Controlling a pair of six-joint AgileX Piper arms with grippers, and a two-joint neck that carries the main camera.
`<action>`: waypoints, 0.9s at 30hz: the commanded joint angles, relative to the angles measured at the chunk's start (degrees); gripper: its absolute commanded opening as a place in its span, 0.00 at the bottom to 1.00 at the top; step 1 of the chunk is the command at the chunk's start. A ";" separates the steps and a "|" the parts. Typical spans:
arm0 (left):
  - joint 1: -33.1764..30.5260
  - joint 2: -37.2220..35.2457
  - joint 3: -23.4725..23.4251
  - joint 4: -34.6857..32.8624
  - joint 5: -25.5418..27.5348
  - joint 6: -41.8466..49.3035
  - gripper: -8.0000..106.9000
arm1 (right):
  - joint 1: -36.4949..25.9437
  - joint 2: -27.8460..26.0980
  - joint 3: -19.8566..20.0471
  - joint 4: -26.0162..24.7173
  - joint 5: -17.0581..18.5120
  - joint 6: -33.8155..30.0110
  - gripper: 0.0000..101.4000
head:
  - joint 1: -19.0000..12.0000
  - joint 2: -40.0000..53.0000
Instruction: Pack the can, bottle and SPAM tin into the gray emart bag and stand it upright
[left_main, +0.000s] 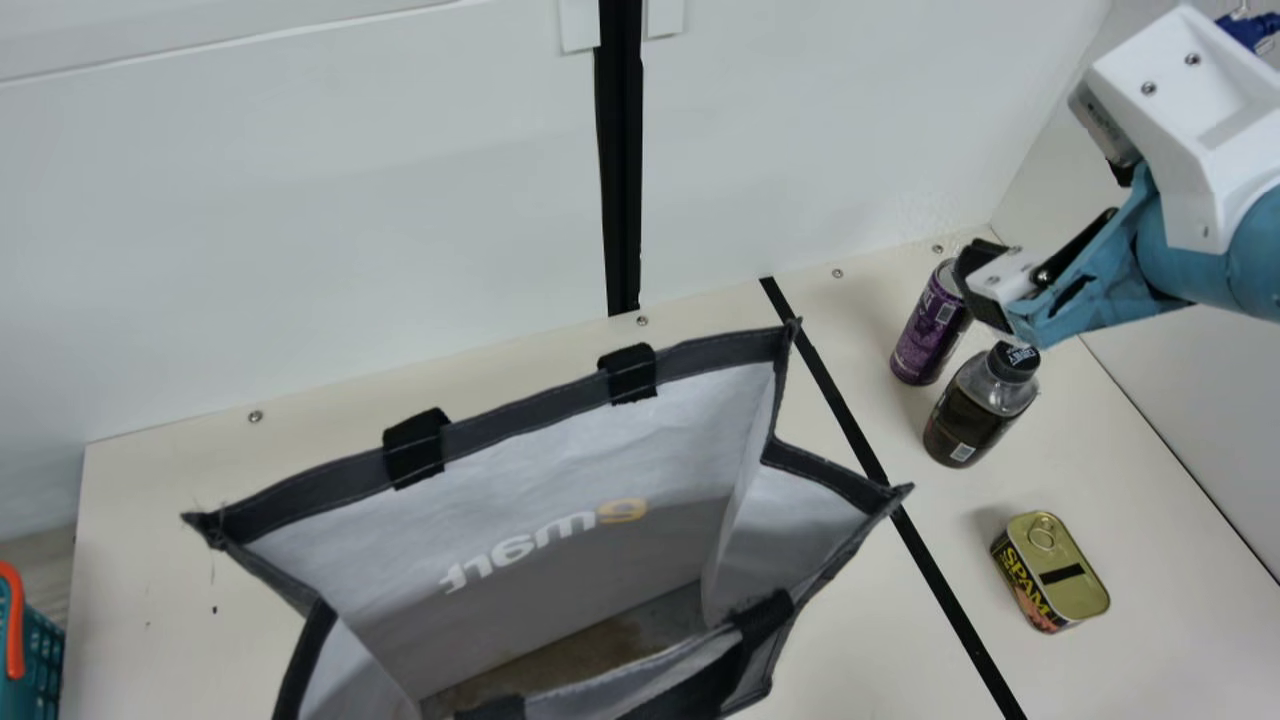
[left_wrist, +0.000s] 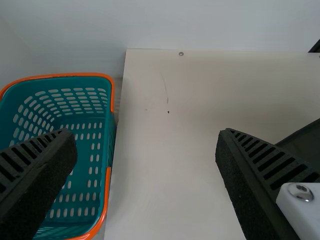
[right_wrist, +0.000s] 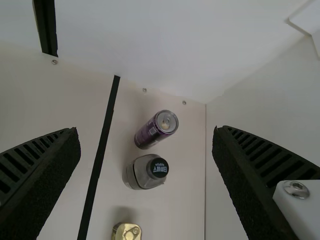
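Currently, the gray bag (left_main: 620, 450) is seen upright with its mouth spread wide, while the can (left_main: 928, 335), bottle (left_main: 975, 415) and SPAM tin (left_main: 1078, 592) are left outside it, lined up on the table (left_main: 1150, 500) past the black stripe (left_main: 850, 410), can and bottle upright, tin laid flat, lid up. The right gripper (left_main: 985, 287) is held over the can and bottle, its fingers spread wide, nothing gripped. The left gripper (left_wrist: 146, 137) is also opened wide and empty, with the teal basket (left_wrist: 112, 97) seen beyond it at the table's edge.
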 joint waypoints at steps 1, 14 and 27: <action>0.00 0.00 0.00 0.00 0.00 0.00 0.85 | -0.34 -0.13 0.48 -0.41 0.01 -0.07 0.94 | -1.30 -0.14; 0.00 0.00 0.00 0.00 0.00 0.00 0.85 | -0.99 -0.39 1.47 -1.02 -0.10 -0.12 0.94 | -1.30 -0.14; 0.00 0.00 0.00 0.00 0.00 0.00 0.85 | -0.99 -0.39 1.47 -1.02 -0.10 -0.12 0.94 | -1.30 -0.14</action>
